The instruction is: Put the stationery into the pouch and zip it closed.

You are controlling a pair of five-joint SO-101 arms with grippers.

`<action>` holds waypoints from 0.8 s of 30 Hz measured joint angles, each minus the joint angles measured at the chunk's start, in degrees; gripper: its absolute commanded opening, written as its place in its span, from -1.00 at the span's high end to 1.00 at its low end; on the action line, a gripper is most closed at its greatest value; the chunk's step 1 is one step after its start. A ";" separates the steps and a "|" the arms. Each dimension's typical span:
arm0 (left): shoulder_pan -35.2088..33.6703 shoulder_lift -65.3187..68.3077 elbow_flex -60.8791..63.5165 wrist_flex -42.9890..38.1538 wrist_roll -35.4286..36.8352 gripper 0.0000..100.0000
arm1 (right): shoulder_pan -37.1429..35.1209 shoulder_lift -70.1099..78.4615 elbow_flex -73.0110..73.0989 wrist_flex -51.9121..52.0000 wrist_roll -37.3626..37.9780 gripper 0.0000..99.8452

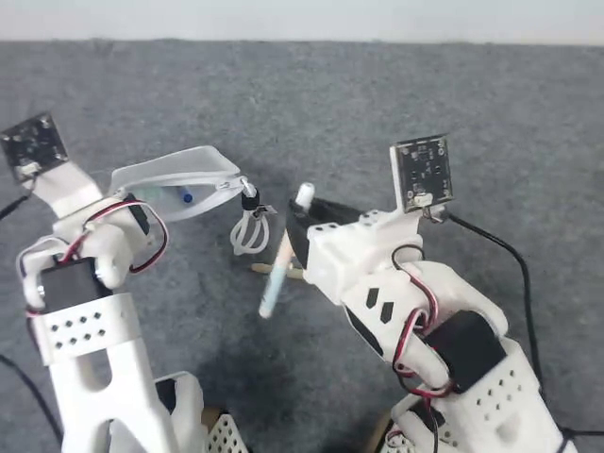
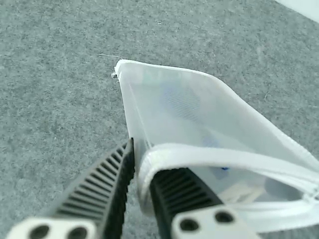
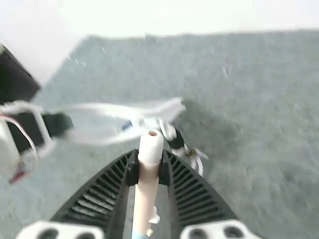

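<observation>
Feeding the pen (image 3: 149, 142) in cleanly calls for lining its capped end with the open mouth of the pouch (image 2: 189, 114) and pushing lengthwise, clear of the zip pull (image 1: 248, 198). Clamped on the pen, the right end effector (image 3: 148, 168) sits near the mouth, with the pen not yet inside. The left end effector (image 2: 140, 158) pinches the pouch rim, apparently holding it off the table (image 1: 425, 85); something blue, perhaps another pen, lies inside.

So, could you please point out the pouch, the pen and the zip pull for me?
pouch (image 1: 168, 179), high view, on its translucent side.
pen (image 1: 276, 276), high view, on its lower barrel.
zip pull (image 1: 249, 196), high view, on its dark end.
</observation>
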 measured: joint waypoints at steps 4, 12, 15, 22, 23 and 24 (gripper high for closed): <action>0.00 0.00 0.00 0.00 0.00 0.98 | -0.09 0.00 0.00 -4.48 0.00 0.99; 0.00 0.00 0.00 0.00 0.00 0.98 | -0.09 0.00 0.00 -13.45 0.00 0.99; 0.00 0.00 0.00 0.00 0.00 0.98 | -0.09 0.00 0.00 -16.88 0.00 0.99; 0.00 0.00 0.00 0.00 0.00 0.98 | -0.09 0.00 0.00 -24.09 0.00 0.99; 0.00 0.00 0.00 0.00 0.00 0.98 | -0.09 0.00 0.18 -25.49 0.00 0.99; 0.00 0.00 0.00 0.00 0.00 0.98 | -0.09 0.00 0.88 -27.16 0.00 0.99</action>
